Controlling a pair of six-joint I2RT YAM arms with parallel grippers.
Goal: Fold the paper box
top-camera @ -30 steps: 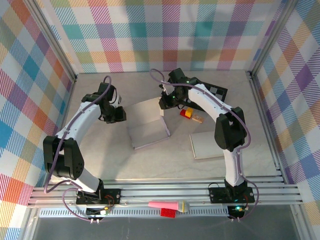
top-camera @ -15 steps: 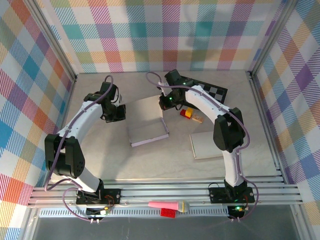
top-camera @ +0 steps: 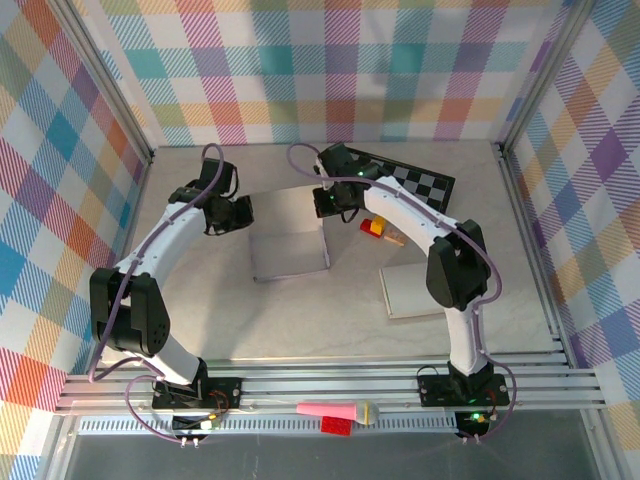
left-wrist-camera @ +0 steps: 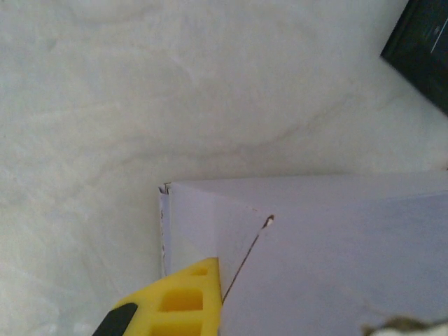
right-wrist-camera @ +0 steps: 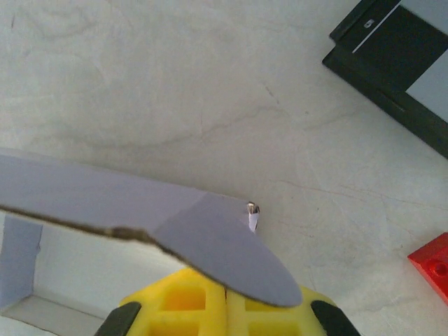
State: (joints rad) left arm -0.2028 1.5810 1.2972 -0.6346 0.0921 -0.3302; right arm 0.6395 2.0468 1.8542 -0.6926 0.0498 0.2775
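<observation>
Broadly, the counter (top-camera: 200, 310) is seen walled in by plaid panels, and the paper box (top-camera: 290, 240) is found near its middle, between the two arms. The left arm (top-camera: 165, 240) is bent in toward the box's far-left corner and the right arm (top-camera: 420, 215) toward its far-right corner. A flat pale sheet (top-camera: 415, 290) is laid well apart to the right. A checkerboard (top-camera: 405, 180) is set behind the box, and a red-and-yellow block (top-camera: 375, 227) lies near the box's right side.

The box is only partly formed. In the right wrist view a lilac flap (right-wrist-camera: 105, 192) is held lifted clear of the counter, with a short upright wall visible beneath it.

The right jaws are seen closed, the yellow pads (right-wrist-camera: 185, 304) pressed together on the flap's rounded tab. At the left jaws a single yellow pad (left-wrist-camera: 175, 304) is seen against the box's corner (left-wrist-camera: 210, 224). Its partner is hidden by the card, but they are clamped shut.

The card is judged light and thin, stiff across its panels but weak at the creases. It is likely to be dented by hard pinching and slid across the smooth counter by a one-sided push. Hold is best taken at flap edges close to a crease, with the opposite corner steadied.
</observation>
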